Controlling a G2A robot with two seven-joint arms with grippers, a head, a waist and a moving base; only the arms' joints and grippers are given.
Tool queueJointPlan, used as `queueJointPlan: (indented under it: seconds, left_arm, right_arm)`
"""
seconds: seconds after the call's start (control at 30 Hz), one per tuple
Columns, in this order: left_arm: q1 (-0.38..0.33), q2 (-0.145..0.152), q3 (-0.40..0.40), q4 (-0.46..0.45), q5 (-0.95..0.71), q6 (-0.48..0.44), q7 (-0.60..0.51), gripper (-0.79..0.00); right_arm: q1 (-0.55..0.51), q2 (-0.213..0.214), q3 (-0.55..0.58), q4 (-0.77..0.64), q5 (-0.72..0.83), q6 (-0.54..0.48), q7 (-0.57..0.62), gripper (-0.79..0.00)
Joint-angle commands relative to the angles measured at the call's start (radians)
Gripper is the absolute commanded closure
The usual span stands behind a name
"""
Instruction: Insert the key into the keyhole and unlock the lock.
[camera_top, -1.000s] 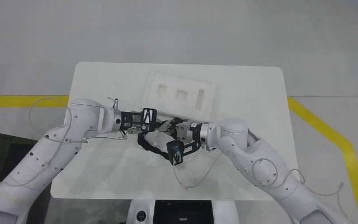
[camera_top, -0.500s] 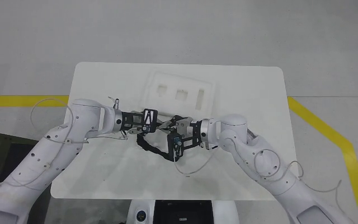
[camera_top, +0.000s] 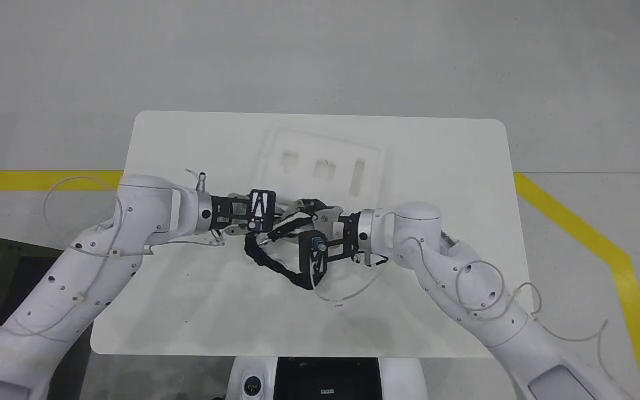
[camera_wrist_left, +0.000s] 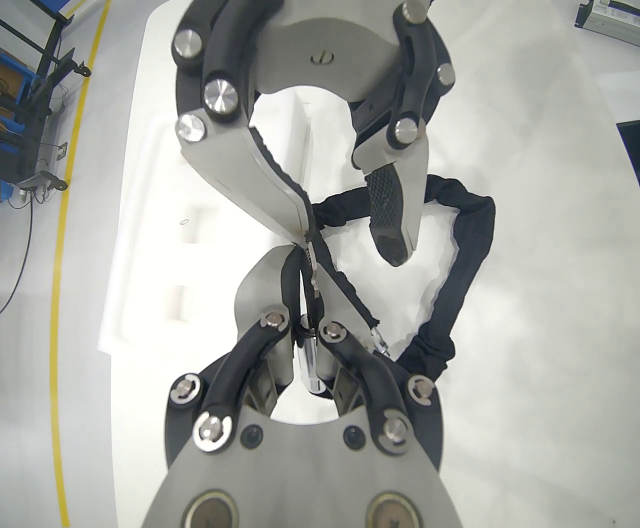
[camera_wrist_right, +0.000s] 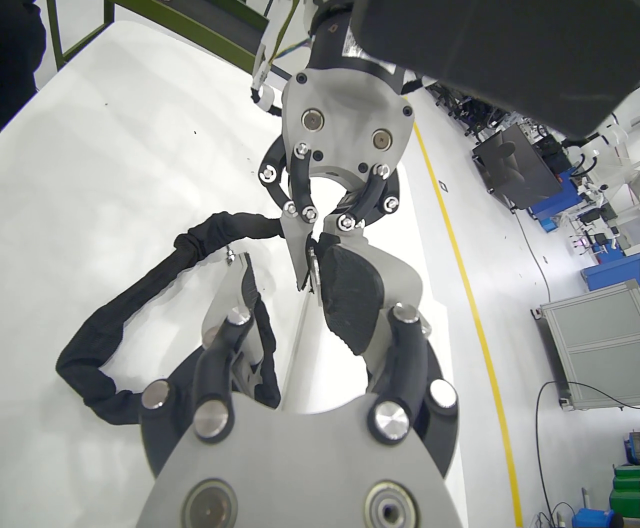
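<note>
No word, number or sign is legible anywhere. A small white sticker (camera_wrist_right: 351, 46) on the black wrist section of the left arm (camera_wrist_right: 325, 35) carries print too fine to make out. A plain yellow line (camera_top: 60, 180) is marked on the floor to the left and right of the table (camera_top: 440, 150), and it bears no lettering that can be read.

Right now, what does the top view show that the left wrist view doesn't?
The top view adds the white left arm and right arm and the whole table. The left wrist view adds close detail: the right pincer open, with ridged pads, and the left pincer shut on a slim metal piece. Both share the black sleeved chain and the white foam tray.
</note>
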Motion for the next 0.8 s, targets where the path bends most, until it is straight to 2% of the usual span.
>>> queueJointPlan:
  seconds: [0.0, 0.27, 0.33, 0.37, 0.4, 0.5, 0.77]
  left_arm:
    - [0.005, 0.001, -0.012, 0.003, -0.002, 0.005, 0.003, 0.000]
    - [0.039, 0.014, -0.085, 0.016, -0.014, 0.025, 0.017, 0.000]
    - [0.050, 0.018, -0.106, 0.020, -0.017, 0.030, 0.020, 0.000]
    - [0.056, 0.019, -0.116, 0.023, -0.021, 0.036, 0.022, 0.000]
    - [0.061, 0.021, -0.127, 0.026, -0.022, 0.044, 0.023, 0.000]
    - [0.077, 0.023, -0.154, 0.043, -0.034, 0.073, 0.028, 0.000]
    - [0.124, 0.030, -0.230, 0.081, -0.068, 0.154, 0.035, 0.000]
  right_arm:
    - [-0.006, 0.001, 0.004, -0.004, 0.002, 0.007, -0.008, -0.354]
    - [-0.037, 0.009, 0.043, -0.012, 0.035, 0.038, -0.039, -0.394]
    - [-0.048, 0.011, 0.061, -0.010, 0.053, 0.054, -0.043, -0.434]
    - [-0.055, 0.012, 0.071, -0.010, 0.063, 0.063, -0.046, -0.499]
    - [-0.063, 0.014, 0.083, -0.010, 0.075, 0.074, -0.048, -0.622]
    - [-0.090, 0.020, 0.120, -0.017, 0.107, 0.097, -0.058, -0.785]
    - [-0.185, 0.045, 0.238, -0.046, 0.169, 0.123, -0.128, -0.785]
